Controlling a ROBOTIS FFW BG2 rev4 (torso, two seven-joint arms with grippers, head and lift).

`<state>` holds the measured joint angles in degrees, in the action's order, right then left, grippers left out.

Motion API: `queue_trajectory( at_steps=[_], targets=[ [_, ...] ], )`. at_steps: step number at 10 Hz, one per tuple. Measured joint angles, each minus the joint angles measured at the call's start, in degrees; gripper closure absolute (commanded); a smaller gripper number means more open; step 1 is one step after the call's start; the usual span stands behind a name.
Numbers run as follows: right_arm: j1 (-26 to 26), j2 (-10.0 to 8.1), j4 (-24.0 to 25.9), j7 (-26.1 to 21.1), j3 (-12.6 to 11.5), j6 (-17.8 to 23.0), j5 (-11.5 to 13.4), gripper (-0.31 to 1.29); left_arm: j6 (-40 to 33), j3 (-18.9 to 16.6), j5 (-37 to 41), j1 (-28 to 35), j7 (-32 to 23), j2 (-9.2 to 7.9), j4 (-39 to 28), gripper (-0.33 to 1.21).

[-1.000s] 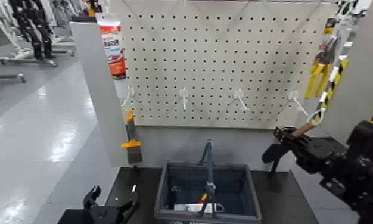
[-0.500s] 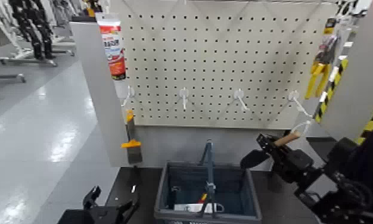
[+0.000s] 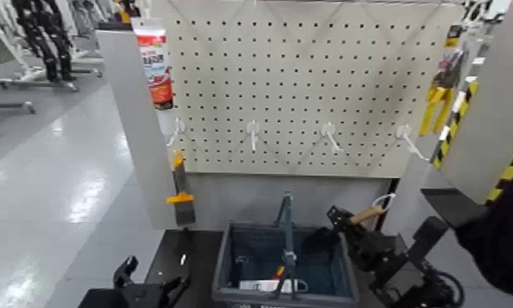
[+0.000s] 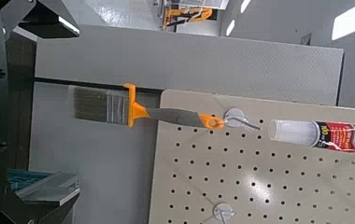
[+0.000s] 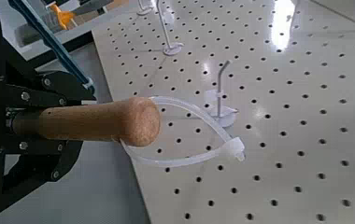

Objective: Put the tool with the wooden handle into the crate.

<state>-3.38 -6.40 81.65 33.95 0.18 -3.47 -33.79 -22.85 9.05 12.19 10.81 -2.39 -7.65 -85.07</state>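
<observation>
My right gripper (image 3: pixel 347 224) is shut on the trowel, holding it above the right end of the crate (image 3: pixel 227 260). The light-brown wooden handle (image 3: pixel 366 215) points up and to the right, with its white cord loop (image 3: pixel 383 201) at the tip. The dark blade (image 3: pixel 317 239) hangs over the crate's right rim. In the right wrist view the handle (image 5: pixel 92 121) sticks out of my gripper (image 5: pixel 19 121), with the loop (image 5: pixel 190 140) free. The crate's thin bail handle (image 3: pixel 287 233) stands upright. My left gripper (image 3: pixel 155 285) rests open, low at the left.
A pegboard (image 3: pixel 309 82) with white hooks stands behind the crate. A grey paintbrush with an orange band (image 3: pixel 180 192) hangs at the left, also seen in the left wrist view (image 4: pixel 120 105). A red-and-white tube (image 3: pixel 155 65) hangs above it. Yellow-handled pliers (image 3: pixel 434 102) hang at the right. Small items (image 3: pixel 276 280) lie in the crate.
My right arm has moved left and down with the trowel, from beside the rightmost hook to above the crate's right end. The left arm has not moved.
</observation>
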Motion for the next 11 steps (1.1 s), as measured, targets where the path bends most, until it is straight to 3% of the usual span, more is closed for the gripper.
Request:
queue_trajectory(
  at_steps=[2,5,6,7,8,9,11],
  targets=[
    [-0.75,0.16,-2.16,-0.95,2.53,-1.36,-2.29,1.18,0.0,0.0,0.0,0.0,0.0,0.0,-0.01,0.11],
    [-1.32,0.09,-3.02,-2.81,4.5,-5.23,-4.78,1.15,-0.06,0.01,0.02,0.0,-0.03,0.0,0.01,0.11],
    [-1.43,0.03,-3.15,-3.42,5.04,-6.64,-5.64,1.08,-0.08,0.0,0.02,0.0,-0.05,0.0,0.01,0.11],
    [-1.44,0.0,-3.28,-3.7,5.42,-7.81,-6.69,0.8,-0.09,-0.03,0.02,0.0,-0.04,0.0,0.01,0.11],
    [-1.45,-0.01,-3.29,-3.81,5.58,-8.55,-7.56,0.36,-0.12,-0.06,0.02,0.0,-0.05,0.0,0.01,0.11],
    [-1.45,-0.01,-2.95,-3.91,5.51,-8.86,-7.95,0.11,-0.16,-0.09,0.08,0.05,-0.06,0.0,0.01,0.11],
    [-1.19,-0.02,-1.86,-4.58,4.91,-8.85,-7.47,0.15,-0.25,-0.16,0.11,0.1,-0.04,0.0,0.0,0.11]
  ],
)
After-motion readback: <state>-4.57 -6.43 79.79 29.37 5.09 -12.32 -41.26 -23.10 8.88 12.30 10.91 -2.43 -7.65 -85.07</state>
